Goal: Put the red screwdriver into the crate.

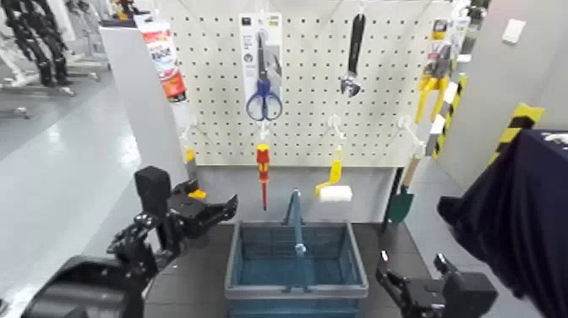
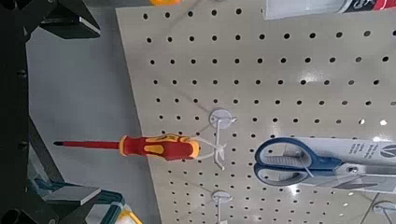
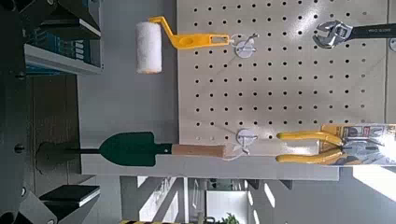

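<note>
Red screwdriver hangs tip-down above the crate's left side, left gripper open beside it

At the left of the head view, the left gripper [image 2: 98,112] is spread wide with nothing between its fingers, low on the screwdriver's left and apart from it. Above it hangs a packaged tube [image 1: 164,63], with a partly hidden orange-and-yellow tool [image 1: 194,178] lower down.

Next comes the red screwdriver [image 1: 263,165], on a hook under the blue-handled scissors [image 1: 264,100]. Its long axis is upright: handle and yellow cap at the top, thin red shaft pointing straight down, the tip hanging past the lower edge of the pegboard [image 1: 308,106] in front of the grey panel.

The crate [image 1: 296,293] stands below and slightly to the right, its central handle [image 1: 296,210] raised and dividing the opening. Inside, only its own blue-grey walls and floor show. The screwdriver's tip hangs near the rear left of its rim; between the tip and the handle lies an open gap.

Farther right, the adjustable wrench [image 1: 354,59] hangs over the paint roller [image 1: 331,179], whose white sleeve sits above the crate's right rear. The right gripper [image 3: 98,112] waits open and empty to the right of the crate, below the green trowel [image 1: 401,203]. Yellow-handled pliers [image 1: 435,80] hang higher up, and dark cloth [image 1: 520,203] fills the far right.
</note>
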Available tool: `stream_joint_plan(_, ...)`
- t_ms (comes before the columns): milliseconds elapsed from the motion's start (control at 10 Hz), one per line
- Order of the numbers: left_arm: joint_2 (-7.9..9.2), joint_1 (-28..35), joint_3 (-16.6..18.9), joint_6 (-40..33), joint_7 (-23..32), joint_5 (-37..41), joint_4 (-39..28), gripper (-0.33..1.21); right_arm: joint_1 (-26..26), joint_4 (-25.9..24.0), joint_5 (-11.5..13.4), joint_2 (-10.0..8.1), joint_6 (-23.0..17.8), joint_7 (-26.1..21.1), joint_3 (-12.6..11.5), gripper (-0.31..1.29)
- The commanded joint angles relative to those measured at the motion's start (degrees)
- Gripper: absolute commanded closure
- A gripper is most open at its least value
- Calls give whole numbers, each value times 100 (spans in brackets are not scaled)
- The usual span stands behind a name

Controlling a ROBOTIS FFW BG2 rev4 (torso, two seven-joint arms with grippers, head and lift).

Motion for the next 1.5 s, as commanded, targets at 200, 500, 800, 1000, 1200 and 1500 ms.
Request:
stream_joint_plan(200, 99, -698, -341, -225, -221, 343, 659, 12, -45, 35, -35, -17, -36, 8, 30, 13)
stream_joint_plan(500, 99, -1251, -605, -242, -643, 739, 1257, 12, -62, 61, -61, -17, -71, 8, 48, 13)
stream_joint_plan(800, 64, -1823, -956, -357, -959, 809, 1916, 12, -97, 79, -79, -26, -97, 17, 74, 13)
stream_joint_plan(1000, 11, -2157, -1106, -357, -1223, 827, 2426, 12, -124, 87, -87, -34, -97, 17, 92, 13)
stream_joint_plan(1200, -41, -2438, -1211, -383, -1363, 757, 2857, 12, -150, 105, -96, -43, -106, 35, 109, 13)
stream_joint_plan(1500, -121, -2781, -1378, -541, -1522, 704, 3489, 13, -185, 123, -105, -43, -115, 44, 136, 14)
